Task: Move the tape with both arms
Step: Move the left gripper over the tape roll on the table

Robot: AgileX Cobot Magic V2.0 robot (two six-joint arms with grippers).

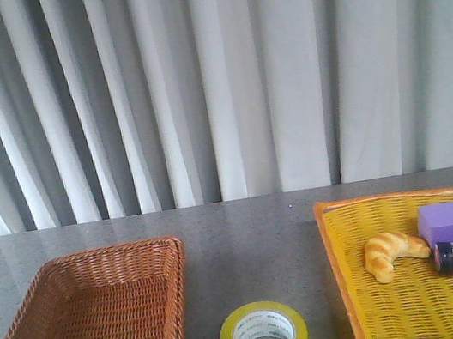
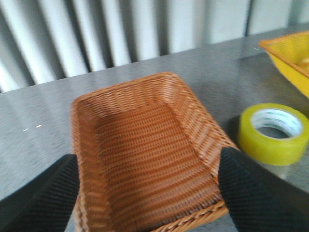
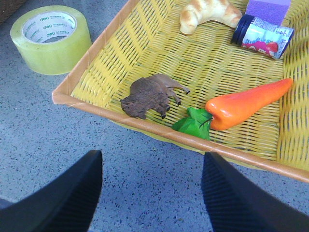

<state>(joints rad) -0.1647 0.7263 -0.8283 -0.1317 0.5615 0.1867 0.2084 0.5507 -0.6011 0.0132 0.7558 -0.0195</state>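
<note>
Between brown basket [image 1: 88, 332] and yellow basket [image 1: 418, 276]: tape [image 1: 264, 335] flat on table [image 1: 245, 227]. Left gripper [image 2: 147, 193] spread over brown basket, right gripper [image 3: 152, 188] spread, both empty.

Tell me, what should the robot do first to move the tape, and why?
Probably lower the open right gripper toward the tape. It lies flat on the table between the brown basket and yellow basket, untouched by either gripper.
</note>
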